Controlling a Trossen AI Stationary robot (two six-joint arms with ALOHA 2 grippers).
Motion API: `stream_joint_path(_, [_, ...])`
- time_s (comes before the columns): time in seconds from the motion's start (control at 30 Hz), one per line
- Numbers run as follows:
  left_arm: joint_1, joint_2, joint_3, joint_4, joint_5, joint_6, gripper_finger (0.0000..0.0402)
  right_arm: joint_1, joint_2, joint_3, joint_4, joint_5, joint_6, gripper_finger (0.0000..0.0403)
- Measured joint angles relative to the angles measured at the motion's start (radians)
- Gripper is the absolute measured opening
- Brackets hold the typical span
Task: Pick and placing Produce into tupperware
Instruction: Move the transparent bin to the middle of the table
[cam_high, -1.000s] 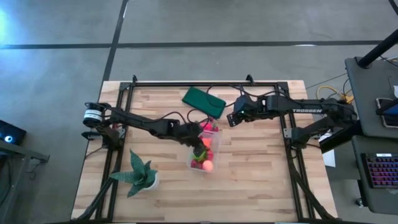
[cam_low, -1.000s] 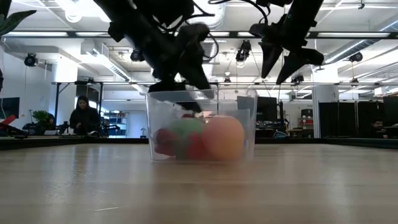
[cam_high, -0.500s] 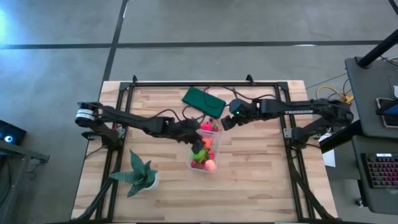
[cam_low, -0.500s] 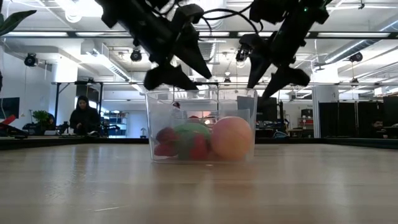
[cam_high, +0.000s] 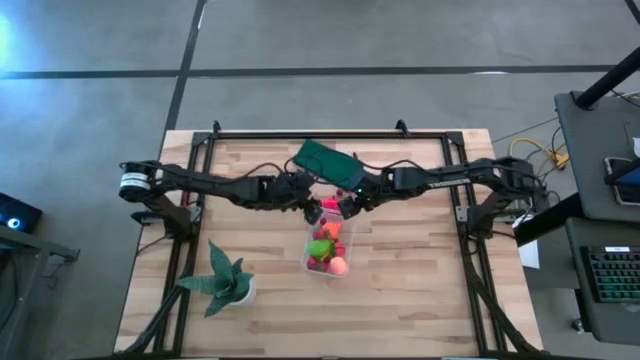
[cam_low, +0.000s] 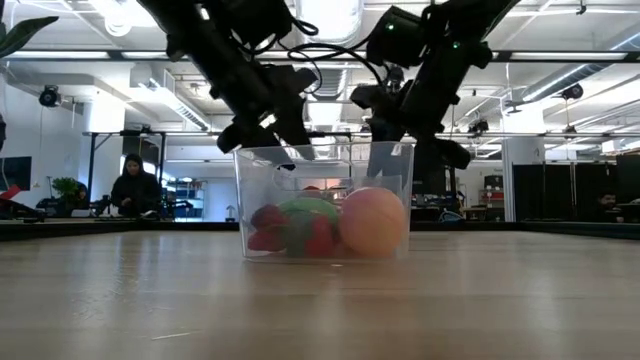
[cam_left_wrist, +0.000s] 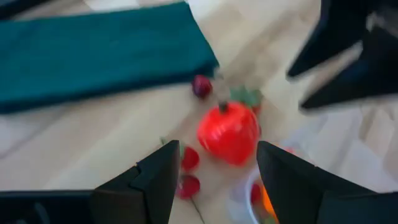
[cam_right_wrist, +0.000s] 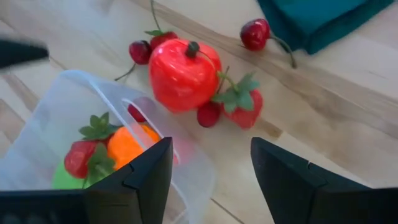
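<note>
The clear tupperware stands mid-table and holds an orange ball, a lime-green piece, strawberries and other produce. On the table just beyond its far end lie a red apple, a strawberry and dark red cherries. My left gripper is open and empty above this loose produce; the apple shows between its fingers. My right gripper is open and empty over the box's far end, facing the left gripper. The box rim shows in the right wrist view.
A flat dark green rectangle lies just beyond the loose produce. A spiky potted plant stands near the front left. Bare wood lies to the right of and in front of the box. People show in the room behind.
My left gripper has gone from the tupperware toward the table's far edge, over the loose produce. My right gripper has come down and toward the table's left, to the box's far end. The two grippers now stand close together.
</note>
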Motion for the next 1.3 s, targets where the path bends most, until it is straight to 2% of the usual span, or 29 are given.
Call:
stream_joint_path(0.13, [0.056,0.004,0.001,0.011,0.013,0.018,0.0200,0.000,0.026,0.016,-0.015,0.000,-0.009,0.0190])
stream_joint_path(0.23, [0.099,0.020,-0.002,0.028,0.100,0.032,0.0184,0.000,0.025,0.012,-0.026,0.000,-0.012,0.0163])
stream_joint_path(0.5, [0.117,0.090,0.001,0.089,0.250,0.085,0.0090,0.000,0.016,0.008,-0.058,0.000,-0.002,0.0088])
stream_joint_path(0.73, [0.117,0.141,0.004,0.102,0.376,0.131,0.0011,0.000,0.018,0.003,-0.059,-0.003,0.005,0.0048])
stream_joint_path(1.03, [0.108,0.139,0.004,0.111,0.480,0.121,0.0001,0.032,0.020,0.003,-0.049,-0.023,0.033,0.0036])
stream_joint_path(1.3, [0.037,0.134,0.004,0.100,0.584,0.101,0.0001,0.099,0.020,0.003,-0.042,-0.023,0.081,0.0036])
